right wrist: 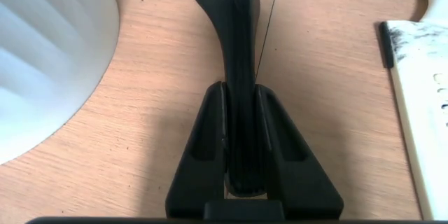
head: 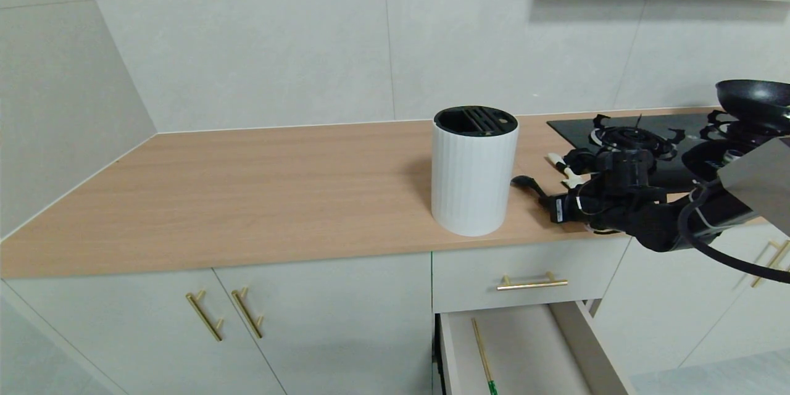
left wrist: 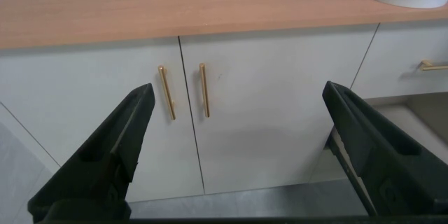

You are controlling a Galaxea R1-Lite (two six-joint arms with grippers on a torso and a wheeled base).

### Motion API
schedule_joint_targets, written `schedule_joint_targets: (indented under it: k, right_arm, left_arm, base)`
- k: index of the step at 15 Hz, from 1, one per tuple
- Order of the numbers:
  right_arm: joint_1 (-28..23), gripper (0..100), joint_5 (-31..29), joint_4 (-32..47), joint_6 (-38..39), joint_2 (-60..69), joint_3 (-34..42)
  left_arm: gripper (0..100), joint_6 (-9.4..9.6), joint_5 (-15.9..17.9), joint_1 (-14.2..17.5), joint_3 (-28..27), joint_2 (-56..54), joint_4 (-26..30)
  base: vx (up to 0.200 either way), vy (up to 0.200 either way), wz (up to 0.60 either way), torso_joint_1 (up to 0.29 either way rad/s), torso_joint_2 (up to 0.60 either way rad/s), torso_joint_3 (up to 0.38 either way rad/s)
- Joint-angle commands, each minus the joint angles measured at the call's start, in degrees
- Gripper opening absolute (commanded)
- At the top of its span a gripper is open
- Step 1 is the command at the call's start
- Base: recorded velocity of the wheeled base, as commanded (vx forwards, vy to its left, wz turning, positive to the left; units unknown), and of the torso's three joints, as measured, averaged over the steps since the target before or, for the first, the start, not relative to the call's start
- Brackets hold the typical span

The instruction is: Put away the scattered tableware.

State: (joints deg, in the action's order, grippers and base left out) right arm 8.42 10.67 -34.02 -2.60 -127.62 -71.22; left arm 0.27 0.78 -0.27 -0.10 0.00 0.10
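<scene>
The left gripper hangs in front of the cabinet doors below the counter, level with their two gold handles. Its fingers are spread wide apart and hold nothing.

On the counter stands the holder, a white ribbed cylinder with a black slotted top. It is upright and near the front edge. Below it, the top drawer front is closed. The drawer under that is pulled out, and a single chopstick lies lengthwise on its floor.

Just right of the holder is the utensil, a black piece with a broad rounded end that points toward the holder without touching it. The right gripper has its fingers closed on the utensil's narrow part, one finger on each side. It sits low at the counter's front edge. Whether the utensil rests on the wood or is just above it cannot be told.

Beside the gripper, farther back, a white tool with dark specks lies flat on the counter, apart from the utensil. Right of it is the stove, with a pan on the far burner.
</scene>
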Motion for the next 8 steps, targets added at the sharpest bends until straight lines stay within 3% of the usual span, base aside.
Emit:
schedule_joint_targets:
  k: [1, 5, 8]
  right_arm:
    - [0.0, 0, 0.1, 0.0, 0.0, 0.7, 0.1]
    - [1.6, 0, -1.5, 1.8, 3.4, 5.0, 0.9]
    - [4.5, 0, -10.6, 13.8, 8.0, 18.2, 5.0]
  left_arm:
    - [100, 0.00, 0.0, 0.0, 0.0, 0.0, 0.0]
    - [100, 0.00, 0.0, 0.0, 0.0, 0.0, 0.0]
    - [100, 0.00, 0.0, 0.0, 0.0, 0.0, 0.0]
  base:
    - [0.000, 0.000, 0.00, 0.000, 0.00, 0.000]
    - [0.000, 0.000, 0.00, 0.000, 0.00, 0.000]
    - [0.000, 0.000, 0.00, 0.000, 0.00, 0.000]
